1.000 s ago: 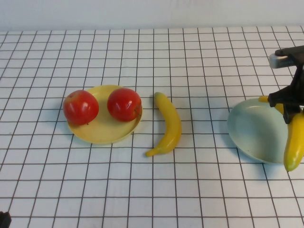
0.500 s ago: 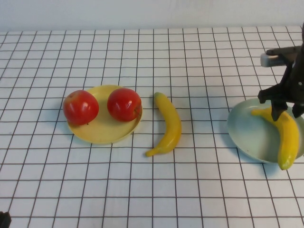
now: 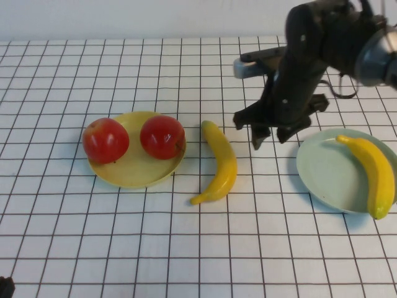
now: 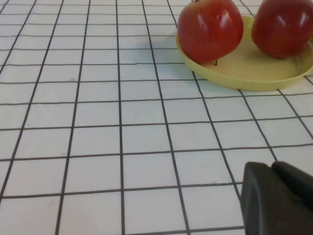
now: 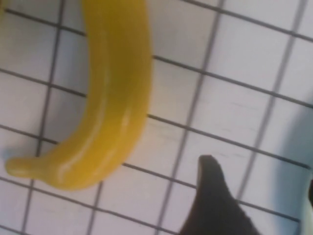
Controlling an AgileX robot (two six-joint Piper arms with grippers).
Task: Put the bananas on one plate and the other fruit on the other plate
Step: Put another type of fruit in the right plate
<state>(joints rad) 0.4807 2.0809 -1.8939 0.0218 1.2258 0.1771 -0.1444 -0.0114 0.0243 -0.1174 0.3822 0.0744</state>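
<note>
while empty, right gripper (image 3: 272,138) open, hovering

Two red apples (image 3: 133,138) sit on the yellow plate (image 3: 133,169). One banana (image 3: 371,174) lies across the blue-green plate (image 3: 329,171); the other banana (image 3: 218,162) rests on the table between the plates.

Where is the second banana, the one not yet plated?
In the high view the loose banana lies on the table, centre, between the yellow plate and the open right tool.
</note>
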